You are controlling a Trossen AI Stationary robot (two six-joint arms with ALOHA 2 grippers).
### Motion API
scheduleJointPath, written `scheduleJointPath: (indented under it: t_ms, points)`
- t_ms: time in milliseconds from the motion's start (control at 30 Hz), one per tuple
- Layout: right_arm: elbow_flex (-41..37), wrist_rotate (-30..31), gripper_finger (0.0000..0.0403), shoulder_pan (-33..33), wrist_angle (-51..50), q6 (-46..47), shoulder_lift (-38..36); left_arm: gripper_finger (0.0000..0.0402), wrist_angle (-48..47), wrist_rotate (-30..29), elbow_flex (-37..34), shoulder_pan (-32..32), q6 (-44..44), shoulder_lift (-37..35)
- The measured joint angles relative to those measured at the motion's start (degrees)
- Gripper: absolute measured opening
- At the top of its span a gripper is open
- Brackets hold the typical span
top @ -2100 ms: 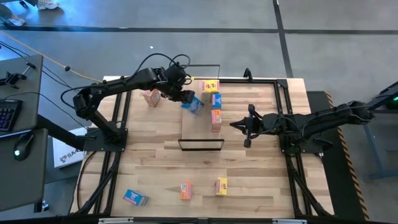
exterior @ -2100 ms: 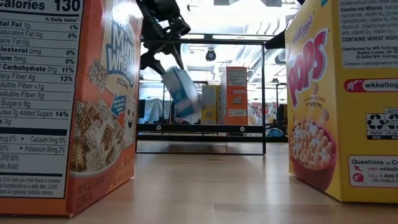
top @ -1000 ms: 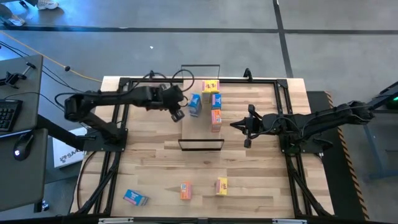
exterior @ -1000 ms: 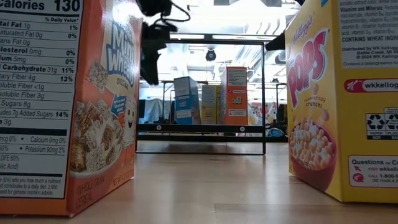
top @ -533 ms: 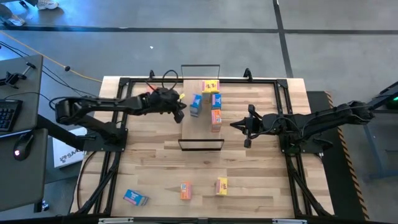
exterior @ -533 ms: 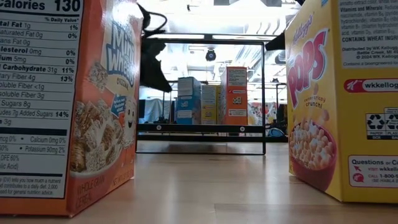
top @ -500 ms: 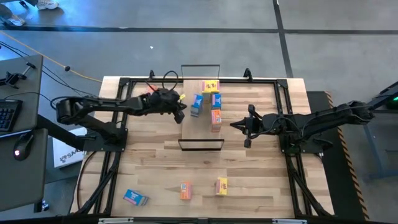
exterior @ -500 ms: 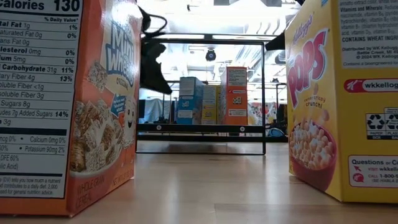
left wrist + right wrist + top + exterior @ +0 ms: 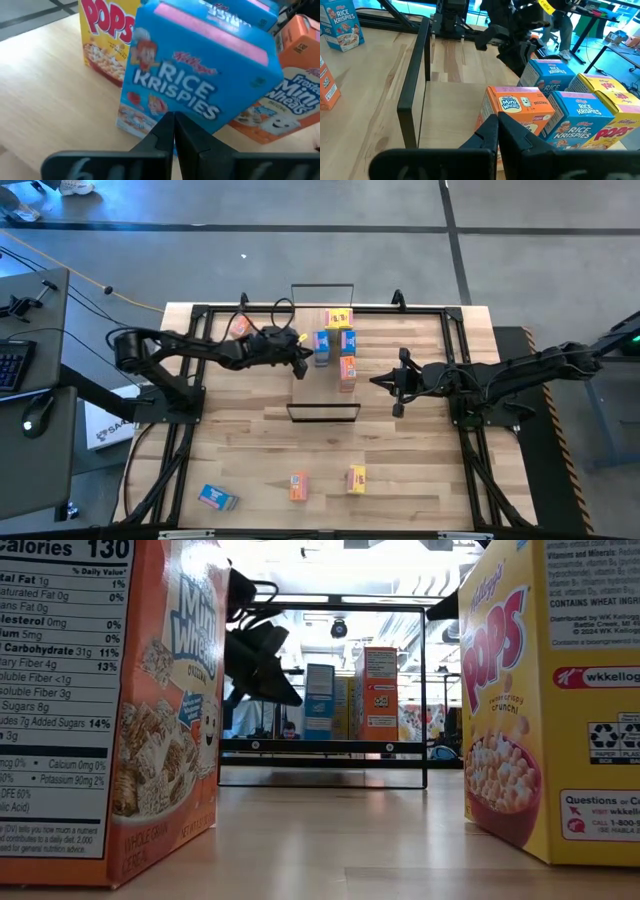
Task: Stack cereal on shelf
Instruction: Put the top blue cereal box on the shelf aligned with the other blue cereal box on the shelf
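Observation:
The shelf (image 9: 310, 395) is a light-wood board with black wire loops at its ends, lying mid-table. Five cereal boxes stand on it: two yellow ones (image 9: 338, 317), a blue one (image 9: 347, 340), an orange one (image 9: 347, 370) and a blue Rice Krispies box (image 9: 322, 346) (image 9: 320, 700). My left gripper (image 9: 303, 360) (image 9: 173, 117) is shut, low over the shelf's left side, its tips at that Rice Krispies box (image 9: 200, 85). My right gripper (image 9: 378, 380) (image 9: 497, 120) waits shut, just right of the shelf. My left gripper pushes with the tips of its shut fingers (image 9: 167, 127) against the lower printed front (image 9: 165, 107) of the blue Rice Krispies box. The fingers come nearly level from the table's left. The box stands upright on the shelf, beside the other boxes.
An orange box (image 9: 240, 327) stands on the table at the far left, beyond the left arm. A blue (image 9: 217, 498), an orange (image 9: 298, 486) and a yellow box (image 9: 356, 478) stand near the front edge. Black rails (image 9: 200, 370) run along the table's sides.
My left gripper has dropped lower and gone toward the table's right edge, meeting the blue Rice Krispies box. The box has slid a little to the right along the shelf, still upright, closer to the other boxes.

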Motion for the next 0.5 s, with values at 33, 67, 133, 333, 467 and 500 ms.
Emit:
scheduleJointPath:
  t_ms: [33, 67, 133, 333, 467, 500]
  points:
    - [0.0, 0.0, 0.0, 0.0, 0.0, 0.0, 0.0, 0.0005, 0.5, 0.0, 0.0, 0.0, -0.3, 0.4]
    - [0.0, 0.0, 0.0, 0.0, 0.0, 0.0, 0.0, 0.0005, 1.3, 0.0, 0.0, 0.0, -0.5, 0.8]
    - [0.0, 0.0, 0.0, 0.0, -0.1, 0.0, 0.0, 0.0005, 2.2, 0.0, 0.0, 0.0, -0.5, 1.4]
    - [0.0, 0.0, 0.0, 0.0, -0.2, 0.0, 0.0, 0.0005, 1.6, -0.4, 0.0, 0.4, 2.1, 1.3]
    - [0.0, 0.0, 0.0, 0.0, -0.2, 0.0, 0.0, 0.0005, 0.1, -2.3, 0.1, 1.5, 2.8, 0.0]
    - [0.0, 0.0, 0.0, 0.0, -0.2, 0.0, 0.0, 0.0005, -0.6, -2.6, 0.1, 1.8, 2.6, 0.1]
